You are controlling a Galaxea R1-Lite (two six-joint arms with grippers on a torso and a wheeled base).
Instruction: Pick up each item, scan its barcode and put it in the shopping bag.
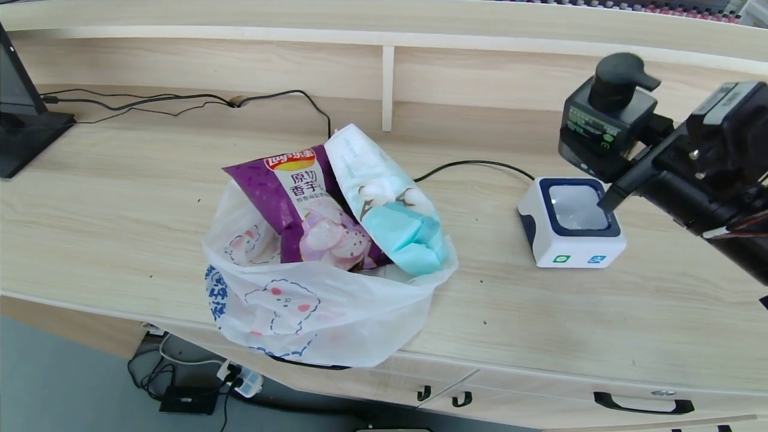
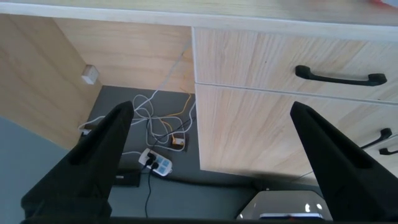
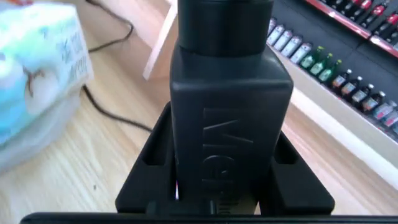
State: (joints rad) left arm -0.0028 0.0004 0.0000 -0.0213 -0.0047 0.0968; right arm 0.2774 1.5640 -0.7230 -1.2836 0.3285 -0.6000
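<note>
A black pump bottle hangs tilted over the white scanner at the counter's right, with my right gripper shut on it. In the right wrist view the bottle stands between the two black fingers. The white shopping bag sits at the counter's front edge. It holds a purple chips bag and a white-and-teal pack. My left gripper is open below the counter, in front of the drawers.
A black monitor base stands at the far left, with cables running along the back wall. The scanner's cord trails toward the bag. Drawer handles sit under the counter edge. A power strip lies on the floor.
</note>
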